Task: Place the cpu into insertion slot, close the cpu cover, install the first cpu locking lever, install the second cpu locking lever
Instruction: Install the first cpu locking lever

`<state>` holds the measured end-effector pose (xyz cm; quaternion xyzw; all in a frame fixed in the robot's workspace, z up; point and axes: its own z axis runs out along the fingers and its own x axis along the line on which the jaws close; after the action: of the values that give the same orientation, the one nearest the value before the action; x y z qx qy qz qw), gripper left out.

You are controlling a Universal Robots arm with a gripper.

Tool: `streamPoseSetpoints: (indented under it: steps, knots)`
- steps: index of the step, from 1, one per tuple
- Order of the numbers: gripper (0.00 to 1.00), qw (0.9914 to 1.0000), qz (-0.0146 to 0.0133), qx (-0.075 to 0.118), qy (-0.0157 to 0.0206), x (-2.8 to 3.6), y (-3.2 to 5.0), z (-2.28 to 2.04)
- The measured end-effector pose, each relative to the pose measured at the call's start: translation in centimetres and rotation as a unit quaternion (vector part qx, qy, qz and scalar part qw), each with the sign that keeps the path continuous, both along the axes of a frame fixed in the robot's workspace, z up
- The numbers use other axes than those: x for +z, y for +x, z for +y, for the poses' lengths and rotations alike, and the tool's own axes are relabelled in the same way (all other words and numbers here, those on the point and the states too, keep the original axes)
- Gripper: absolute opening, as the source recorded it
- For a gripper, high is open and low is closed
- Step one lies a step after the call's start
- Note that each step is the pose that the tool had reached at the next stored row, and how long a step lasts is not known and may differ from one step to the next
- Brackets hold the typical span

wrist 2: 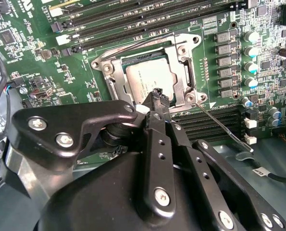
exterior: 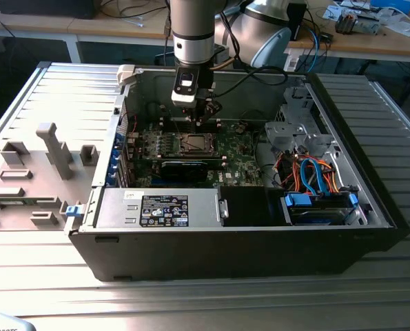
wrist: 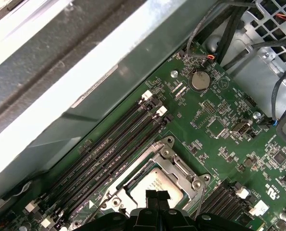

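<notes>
Cpu [wrist 2: 145, 79] sits in the slot [wrist 2: 115, 71], dull silver top showing through the cover [wrist 2: 183, 62] window; cover is down. Gripper [wrist 2: 157, 96] hangs just over the socket edge, fingers [wrist: 157, 196] together, holding nothing. One thin lever [wrist 2: 222, 124] sticks out beside the socket.

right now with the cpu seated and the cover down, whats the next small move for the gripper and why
Probably nudge the gripper sideways onto the locking lever. In the second wrist view the cpu sits in the socket with the cpu cover lying flat over it, while that thin lever juts out from the socket's corner, apparently unlatched. The fingertips hover at the cover's edge, holding nothing visible.
</notes>
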<state>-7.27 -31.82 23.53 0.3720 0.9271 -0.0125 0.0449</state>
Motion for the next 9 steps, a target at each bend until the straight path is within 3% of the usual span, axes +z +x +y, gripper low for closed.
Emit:
streamPoseSetpoints:
  steps: [9]
  knots:
    - [0.11,1.00000,0.0000,0.003,0.0000,0.00,0.00,0.00]
